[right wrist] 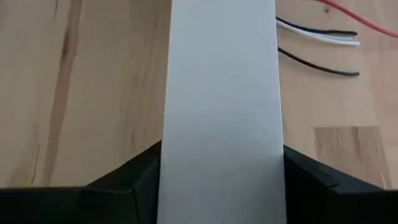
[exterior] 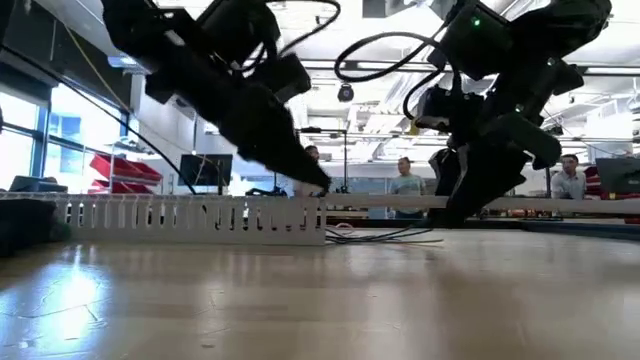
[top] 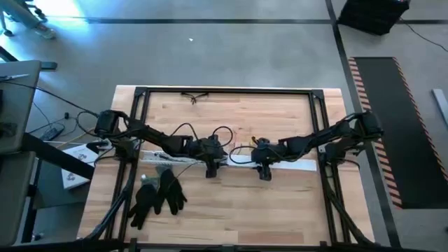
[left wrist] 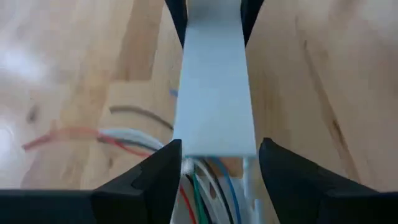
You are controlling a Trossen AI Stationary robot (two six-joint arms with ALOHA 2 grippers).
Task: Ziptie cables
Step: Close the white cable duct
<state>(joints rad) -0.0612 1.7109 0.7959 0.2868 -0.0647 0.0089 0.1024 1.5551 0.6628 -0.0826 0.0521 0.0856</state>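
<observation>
A long white slotted channel (top: 168,158) lies across the table's middle, and thin cables (left wrist: 134,138) spill from its right end onto the wood (exterior: 385,237). A flat white cover strip (top: 294,164) runs on rightward from that end. My left gripper (top: 212,166) is at the strip's left end, above the channel's end, shut on the strip. My right gripper (top: 264,169) is shut on the same strip farther right. More cable ends (right wrist: 317,34) lie on the wood beside the strip. My left gripper has the cover strip's left end (left wrist: 214,146) between its two fingers, one at each long edge. The fingers (exterior: 318,183) slant down from the left and point along the strip. Cables run beneath that end. My right gripper pinches the cover strip by its two long edges (right wrist: 217,162), one finger at each. It comes from above, and its wrist view looks along the strip. The strip sits level, just above the tabletop (exterior: 560,204).
A pair of black gloves (top: 157,196) lies on the table's near left. A small dark looped item (top: 196,96) sits at the far edge. A black frame (top: 231,91) borders the table. People (exterior: 405,182) stand in the room behind.
</observation>
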